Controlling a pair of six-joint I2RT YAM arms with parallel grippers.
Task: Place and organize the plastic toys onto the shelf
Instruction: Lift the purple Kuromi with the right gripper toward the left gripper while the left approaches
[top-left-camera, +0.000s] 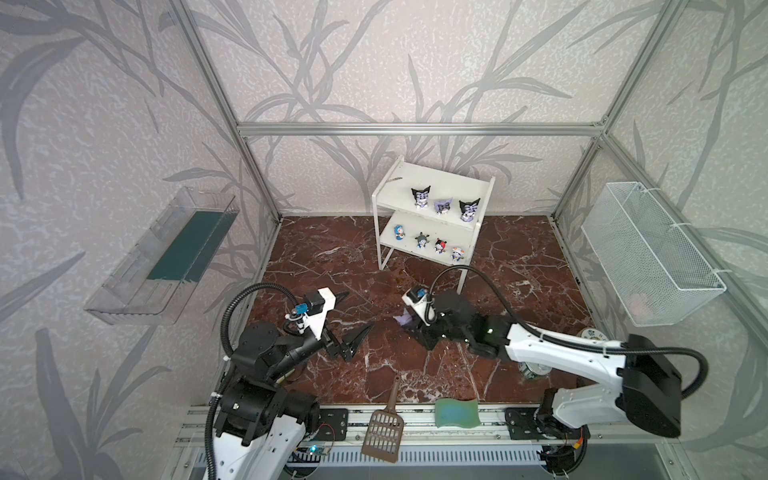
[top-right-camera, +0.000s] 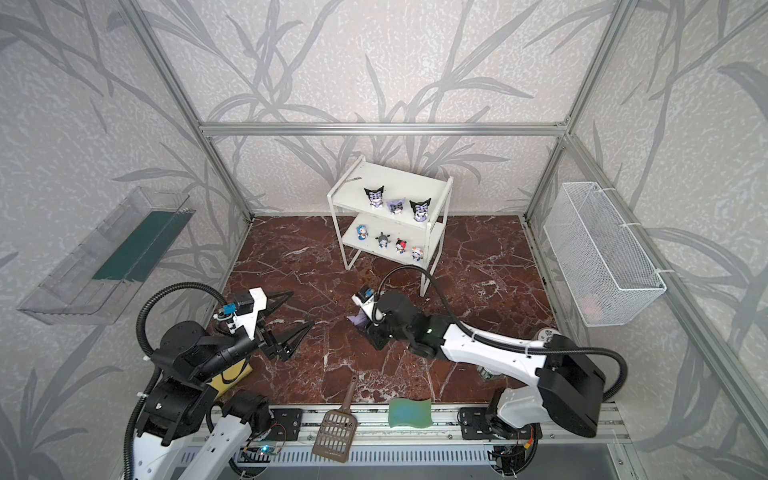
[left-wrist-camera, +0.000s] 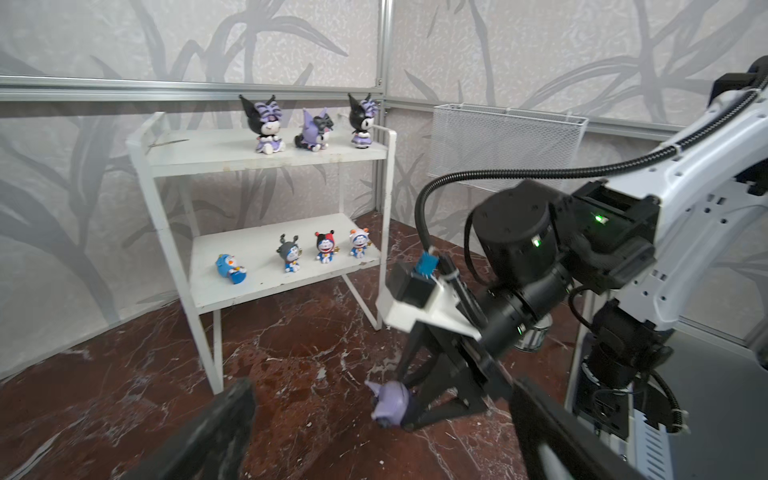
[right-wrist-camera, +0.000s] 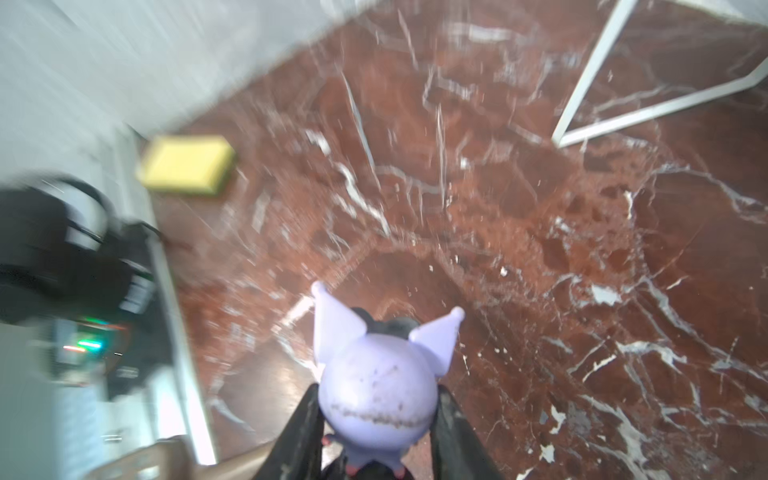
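Purple-eared toy (right-wrist-camera: 374, 390) sat pinched in my right gripper (right-wrist-camera: 376, 415) in front of the shelf (top-left-camera: 399, 183); my left gripper (top-left-camera: 359, 310) stood spread wide.

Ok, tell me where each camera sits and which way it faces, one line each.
Top views: high over the front edge, looking down on the table, shelf, left arm and right arm.
Left wrist: on the left arm, low, facing the shelf; its open left gripper shows as blurred fingers.
Right wrist: looks down along the right gripper, shut on a purple toy, over the table.
Shared: both wrist views show that toy.
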